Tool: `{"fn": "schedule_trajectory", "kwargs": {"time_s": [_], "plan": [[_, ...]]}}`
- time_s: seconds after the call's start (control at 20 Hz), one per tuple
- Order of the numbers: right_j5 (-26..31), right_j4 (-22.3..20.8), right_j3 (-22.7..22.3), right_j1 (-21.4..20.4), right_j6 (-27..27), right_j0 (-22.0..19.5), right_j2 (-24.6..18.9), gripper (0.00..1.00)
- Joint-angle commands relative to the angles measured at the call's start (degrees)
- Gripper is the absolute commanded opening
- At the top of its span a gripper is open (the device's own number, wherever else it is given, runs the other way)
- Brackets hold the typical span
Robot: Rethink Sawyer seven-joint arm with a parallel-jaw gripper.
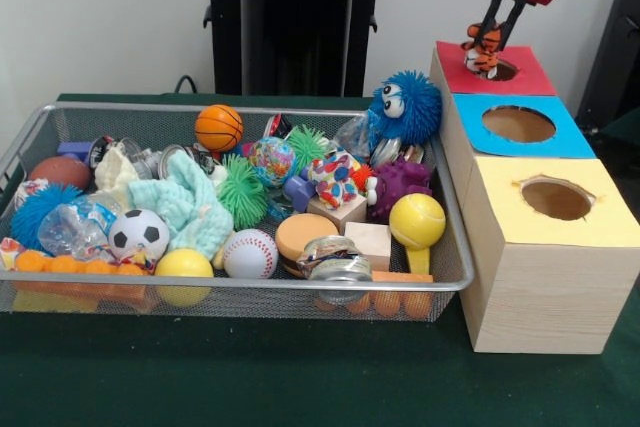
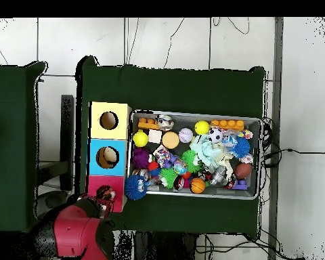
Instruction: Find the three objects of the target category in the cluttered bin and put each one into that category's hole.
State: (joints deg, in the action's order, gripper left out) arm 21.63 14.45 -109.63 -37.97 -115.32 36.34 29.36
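Note:
My gripper (image 1: 490,33) hangs over the far box and is shut on the orange tiger (image 1: 483,51) with black stripes. The tiger dangles just above the left edge of the round hole (image 1: 503,71) in the red paper top. In the overhead view the tiger (image 2: 106,195) shows over the red top (image 2: 97,184), with my red arm (image 2: 74,230) below it. The silver wire-mesh bin (image 1: 250,285) sits left of the boxes, full of toys. I see no tan-orange bear or other small plush animal in the bin.
A blue-topped hole (image 1: 518,124) and a yellow-topped hole (image 1: 556,199) lie nearer the camera in the same row of boxes. A blue spiky googly-eyed ball (image 1: 405,107) and a purple plush figure (image 1: 400,185) lie at the bin's right end, among balls and blocks.

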Motion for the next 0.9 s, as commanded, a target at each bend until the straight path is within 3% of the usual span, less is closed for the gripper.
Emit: {"fn": "schedule_trajectory", "kwargs": {"time_s": [0.05, 0.9], "plan": [[-0.44, 3.52, -0.83, 0.47, -14.17, 0.02, -5.26, 0.0], [-0.95, 5.84, -1.15, 0.92, -14.65, 1.65, -5.14, 0.0]]}}
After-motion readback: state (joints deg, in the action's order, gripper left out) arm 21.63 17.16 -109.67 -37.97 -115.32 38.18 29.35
